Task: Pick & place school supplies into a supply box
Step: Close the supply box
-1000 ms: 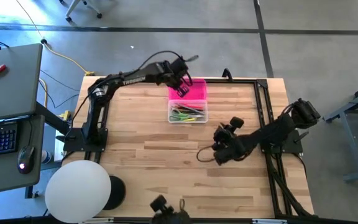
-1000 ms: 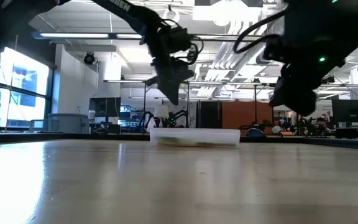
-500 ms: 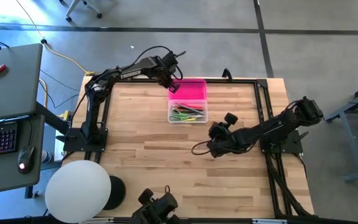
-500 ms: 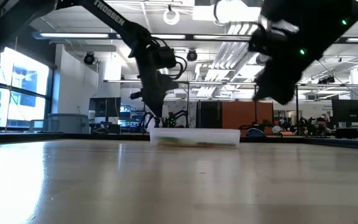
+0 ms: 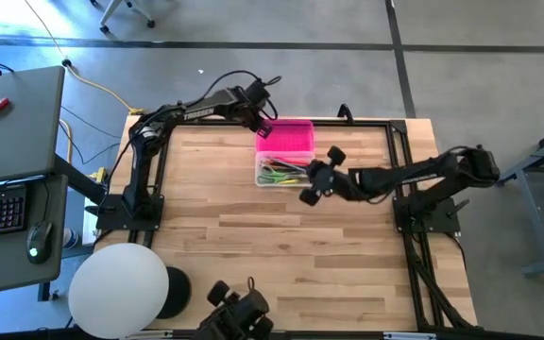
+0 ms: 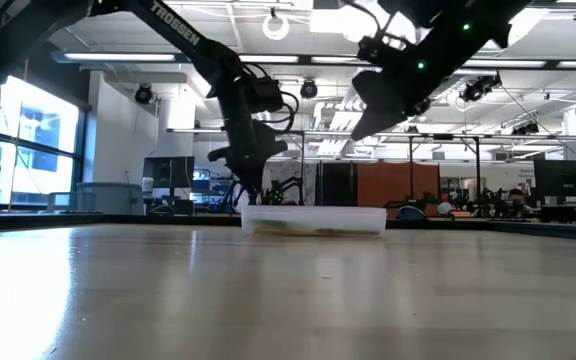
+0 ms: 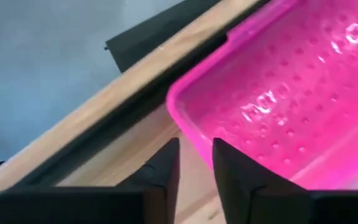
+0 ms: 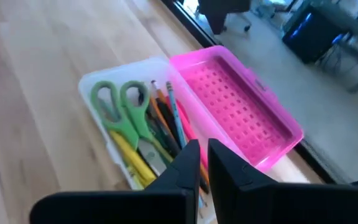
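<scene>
- Since a second ago: right gripper swung from mid-desk up to the box's right end; left gripper dropped to the far left corner of the pink lid.
- Supply box open at the far middle of the desk, lid lying flat behind the clear base.
- Green scissors, pencils and pens inside the base.
- Left fingers slightly parted, just beside the lid's corner, holding nothing.
- Right fingers nearly together, empty, above the box.
</scene>
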Available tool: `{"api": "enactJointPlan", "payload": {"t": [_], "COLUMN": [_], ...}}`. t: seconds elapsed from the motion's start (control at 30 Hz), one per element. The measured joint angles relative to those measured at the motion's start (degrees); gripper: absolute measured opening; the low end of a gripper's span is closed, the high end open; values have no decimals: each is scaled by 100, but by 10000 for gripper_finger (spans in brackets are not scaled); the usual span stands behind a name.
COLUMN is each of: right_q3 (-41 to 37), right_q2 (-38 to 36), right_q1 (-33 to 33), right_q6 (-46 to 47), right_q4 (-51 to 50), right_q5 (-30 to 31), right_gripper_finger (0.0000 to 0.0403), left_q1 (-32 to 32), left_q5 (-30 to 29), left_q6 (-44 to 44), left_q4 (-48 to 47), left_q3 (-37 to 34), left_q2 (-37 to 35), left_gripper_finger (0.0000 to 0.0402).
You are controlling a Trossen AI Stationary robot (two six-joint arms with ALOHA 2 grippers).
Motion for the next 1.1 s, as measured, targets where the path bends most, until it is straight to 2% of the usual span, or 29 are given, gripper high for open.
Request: {"api": "enactJointPlan", "payload": {"t": [0.1, 0.23, 0.4, 0.53, 0.73, 0.93, 1.1], "right_q3": [0, 0, 0, 0, 0, 0, 0], "right_q2": [-2, -2, -2, -2, -2, 0, 0], "right_q1": [-399, -937, -1693, -2276, -2741, -2664, -2325], "right_q6": [-43, -148, -178, -280, 260, 299, 301], "right_q4": [-9, 0, 6, 48, 44, 41, -37], "right_q5": [-355, -524, -1046, -1383, -1959, -2533, -3035], "right_gripper_finger": [16, 31, 61, 87, 107, 108, 108], "left_q1": [79, 165, 227, 227, 224, 225, 224], "left_q5": [-16, 177, 313, 293, 448, 437, 447], "left_q6": [2, -32, -143, -149, -342, -387, -387], "left_q4": [-8, 121, 285, 407, 571, 611, 761], "left_q3": [0, 2, 13, 1, 2, 5, -2], "left_q2": [0, 90, 195, 203, 199, 355, 653], "left_gripper_finger": [154, 194, 221, 219, 202, 185, 175]}}
